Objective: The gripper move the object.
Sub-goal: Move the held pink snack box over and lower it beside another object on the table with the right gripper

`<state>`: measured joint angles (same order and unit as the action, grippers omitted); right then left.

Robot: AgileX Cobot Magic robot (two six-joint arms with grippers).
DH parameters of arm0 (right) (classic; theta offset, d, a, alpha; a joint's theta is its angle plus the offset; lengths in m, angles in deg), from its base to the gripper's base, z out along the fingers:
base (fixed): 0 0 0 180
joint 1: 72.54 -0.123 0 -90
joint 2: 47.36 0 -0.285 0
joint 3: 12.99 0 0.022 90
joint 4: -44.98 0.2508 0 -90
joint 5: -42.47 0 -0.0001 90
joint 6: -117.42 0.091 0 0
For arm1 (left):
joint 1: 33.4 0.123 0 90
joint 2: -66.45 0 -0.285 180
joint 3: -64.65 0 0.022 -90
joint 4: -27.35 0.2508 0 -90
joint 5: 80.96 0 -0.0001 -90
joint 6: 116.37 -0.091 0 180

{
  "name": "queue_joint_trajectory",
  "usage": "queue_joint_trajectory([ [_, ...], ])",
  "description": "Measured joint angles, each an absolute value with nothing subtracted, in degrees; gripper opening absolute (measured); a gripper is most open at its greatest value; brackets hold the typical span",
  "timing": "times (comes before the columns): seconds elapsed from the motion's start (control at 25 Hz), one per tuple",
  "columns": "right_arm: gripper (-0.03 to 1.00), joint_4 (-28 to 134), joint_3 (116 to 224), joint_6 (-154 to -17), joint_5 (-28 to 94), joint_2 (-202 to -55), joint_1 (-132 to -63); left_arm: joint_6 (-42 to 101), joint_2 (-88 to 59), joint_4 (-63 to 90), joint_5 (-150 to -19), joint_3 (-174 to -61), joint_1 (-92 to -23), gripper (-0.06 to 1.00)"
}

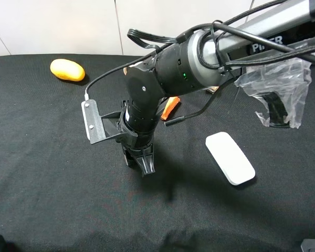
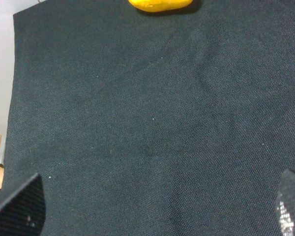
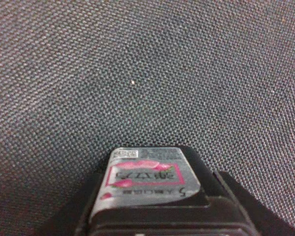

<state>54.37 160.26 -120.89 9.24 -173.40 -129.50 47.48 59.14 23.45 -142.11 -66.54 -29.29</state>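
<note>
Right wrist: right tool (image 3: 157, 219) clamped on black carton (image 3: 147, 179). Near carton: white pad (image 1: 230, 157); yellow fruit (image 1: 67, 70) and plastic bag (image 1: 278, 92) well apart from it. Carton's long axis runs along tool, toward desk (image 1: 42, 184).

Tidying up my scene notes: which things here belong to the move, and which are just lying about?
In the job: right tool, shut on the small black carton.
Lying about: yellow fruit, white flat pad, orange item, clear plastic bag.
</note>
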Motion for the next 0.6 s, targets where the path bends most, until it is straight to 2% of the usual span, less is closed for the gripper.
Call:
queue_joint_trajectory([
  [0.6,0.34,55.1,160.3,-120.9,4.8,-171.2,-129.5,47.4,59.1,23.4,-142.1,-66.5,-29.3,0.99],
])
